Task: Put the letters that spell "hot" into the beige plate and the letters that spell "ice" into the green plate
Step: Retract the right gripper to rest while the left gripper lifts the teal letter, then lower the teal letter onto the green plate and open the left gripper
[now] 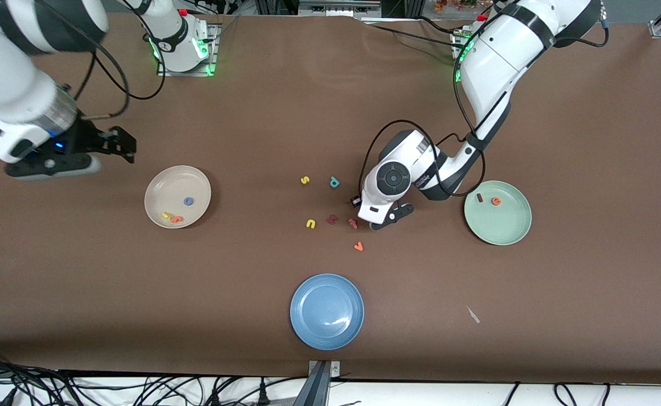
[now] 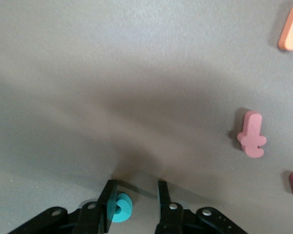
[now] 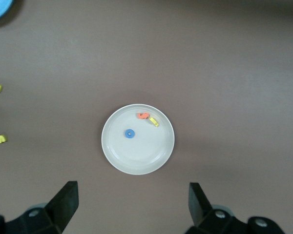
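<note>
Reaching low over the middle of the brown desk [image 1: 589, 293], the left gripper [image 2: 136, 207] has its fingers [image 2: 108, 204] narrowed around a teal c [image 2: 121, 206], which sits between them against one finger; whether the other finger touches it cannot be told. In the front view that gripper's wrist hides the c. Near the left gripper lie loose letters: a pinkish-red t [image 1: 353, 223], an orange v [image 1: 358, 246], a dark red letter [image 1: 332, 219], a yellow u [image 1: 310, 224], a yellow s [image 1: 305, 180] and a teal p [image 1: 335, 182].

Toward the left arm's end of the desk sits the green plate [image 1: 505, 228], holding a dark red i [image 1: 479, 197] and an orange e [image 1: 496, 201] close together near its rim. Toward the right arm's end sits the beige plate [image 1: 158, 197], holding a blue o [image 1: 187, 201], a yellow t [image 1: 166, 215] and an orange h [image 1: 177, 219]; the h and t lie side by side, the o apart from them.

The right gripper [image 3: 132, 204] hangs in the air over bare desk just beside the beige plate, its fingers [image 3: 66, 200] spread wide and empty.

A blue plate [image 1: 307, 327] sits nearest the front camera, between the other two plates, with nothing in it.
</note>
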`<control>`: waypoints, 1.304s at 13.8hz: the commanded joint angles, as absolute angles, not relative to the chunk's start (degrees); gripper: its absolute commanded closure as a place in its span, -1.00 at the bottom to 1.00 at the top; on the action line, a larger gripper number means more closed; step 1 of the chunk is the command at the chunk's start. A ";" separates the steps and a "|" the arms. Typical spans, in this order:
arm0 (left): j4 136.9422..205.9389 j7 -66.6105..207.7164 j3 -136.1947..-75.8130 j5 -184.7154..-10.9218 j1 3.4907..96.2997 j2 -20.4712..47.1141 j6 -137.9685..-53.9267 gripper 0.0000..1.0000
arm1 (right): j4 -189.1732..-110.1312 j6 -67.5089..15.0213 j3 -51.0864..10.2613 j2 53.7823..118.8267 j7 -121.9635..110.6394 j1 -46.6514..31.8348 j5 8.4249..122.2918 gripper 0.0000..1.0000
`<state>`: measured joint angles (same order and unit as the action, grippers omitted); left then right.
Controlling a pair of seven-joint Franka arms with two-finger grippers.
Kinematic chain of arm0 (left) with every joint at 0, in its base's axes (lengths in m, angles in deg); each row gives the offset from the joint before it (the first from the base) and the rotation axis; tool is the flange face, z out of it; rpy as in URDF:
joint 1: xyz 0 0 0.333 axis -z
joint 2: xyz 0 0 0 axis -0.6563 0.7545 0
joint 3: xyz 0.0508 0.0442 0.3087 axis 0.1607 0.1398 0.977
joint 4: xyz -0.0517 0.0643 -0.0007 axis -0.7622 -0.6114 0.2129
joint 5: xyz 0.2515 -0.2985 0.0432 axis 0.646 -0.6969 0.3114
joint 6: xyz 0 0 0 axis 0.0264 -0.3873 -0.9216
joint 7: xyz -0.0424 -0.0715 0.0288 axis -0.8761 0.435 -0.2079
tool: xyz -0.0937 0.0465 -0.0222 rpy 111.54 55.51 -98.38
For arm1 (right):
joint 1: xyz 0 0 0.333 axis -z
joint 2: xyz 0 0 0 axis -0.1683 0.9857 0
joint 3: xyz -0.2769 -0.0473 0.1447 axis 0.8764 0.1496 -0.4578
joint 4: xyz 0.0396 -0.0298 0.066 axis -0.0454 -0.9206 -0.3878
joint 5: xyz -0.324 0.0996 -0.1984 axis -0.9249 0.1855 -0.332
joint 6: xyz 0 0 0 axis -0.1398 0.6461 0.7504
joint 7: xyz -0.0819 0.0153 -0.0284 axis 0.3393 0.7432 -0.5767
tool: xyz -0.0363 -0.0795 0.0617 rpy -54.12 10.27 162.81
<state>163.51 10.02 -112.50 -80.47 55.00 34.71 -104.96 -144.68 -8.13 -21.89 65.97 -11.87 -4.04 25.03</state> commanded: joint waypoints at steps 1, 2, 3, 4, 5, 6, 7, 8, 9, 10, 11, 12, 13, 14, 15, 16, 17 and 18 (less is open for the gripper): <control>162.87 12.48 -110.70 -78.63 52.64 35.52 -106.49 0.23 | -138.10 -1.52 -21.12 66.71 -10.78 -3.93 26.40 -1.00; 162.44 13.71 -111.23 -79.41 51.58 35.25 -105.97 0.22 | -136.52 0.59 -20.68 66.71 -10.78 -3.93 26.40 -1.00; 161.30 14.33 -111.41 -79.94 51.13 35.07 -105.44 0.21 | -135.72 2.17 -20.59 66.71 -10.87 -3.93 26.40 -1.00; 160.77 14.34 -111.41 -79.95 51.04 35.07 -104.39 0.21 | -135.36 2.62 -20.07 66.71 -10.78 -4.02 26.40 -1.00; 160.76 14.69 -111.41 -79.95 51.04 35.07 -103.95 0.21 | -135.36 2.72 -19.63 66.62 -10.87 -4.02 26.49 -1.00; 160.76 15.04 -111.41 -79.95 51.04 34.99 -103.85 0.21 | -135.44 2.63 -19.62 66.71 -11.04 -4.02 26.49 -1.00; 160.67 15.21 -111.41 -79.95 50.95 34.99 -103.85 0.21 | -135.44 2.72 -19.45 66.71 -11.05 -4.02 27.10 -1.00; 160.59 15.22 -111.50 -79.95 50.78 34.99 -103.77 0.21 | -135.44 2.80 -19.27 66.71 -11.31 -4.02 28.32 -1.00; 160.06 15.22 -111.58 -79.95 49.99 34.64 -102.89 0.21 | -135.44 3.41 -18.92 66.71 -11.31 -4.02 30.34 -1.00; 158.84 16.61 -111.58 -79.95 49.72 34.29 -99.75 0.21 | -135.44 4.55 -18.14 66.71 -11.31 -4.02 31.32 -1.00; 157.00 19.49 -111.67 -80.12 49.64 34.11 -95.63 0.22 | -135.44 6.13 -17.87 66.71 -11.31 -4.02 31.32 -1.00; 155.07 21.44 -111.85 -81.34 48.76 34.11 -91.85 0.22 | -135.44 8.06 -17.34 66.71 -11.66 -4.02 31.32 -1.00; 153.48 23.02 -111.94 -82.40 47.62 34.02 -89.11 0.22 | -135.44 8.69 -16.81 66.71 -11.75 -4.02 31.32 -1.00; 152.86 24.69 -111.94 -82.50 46.66 33.24 -87.00 0.22 | -135.44 8.69 -16.11 66.71 -11.14 -4.02 31.32 -1.00; 152.85 26.71 -111.94 -82.50 45.08 32.10 -85.41 0.22 | -135.44 8.78 -15.58 66.71 -10.96 -4.02 31.32 -1.00; 153.03 29.60 -111.85 -82.93 43.32 30.78 -83.22 0.22 | -135.44 8.78 -15.40 66.71 -10.78 -4.02 31.32 -1.00; 153.11 32.85 -111.76 -83.11 41.48 29.72 -80.15 0.22 | -135.44 8.78 -15.40 66.71 -10.78 -4.02 31.32 -1.00; 153.11 36.19 -111.76 -83.11 39.29 28.67 -77.25 0.22 | -135.44 8.78 -15.32 66.71 -10.78 -4.02 31.32 -1.00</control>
<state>152.11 29.77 -111.61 -81.10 42.85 31.73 -81.93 -136.98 7.37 -15.72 66.23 -11.79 -4.02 30.06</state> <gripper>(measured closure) 0.608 0.000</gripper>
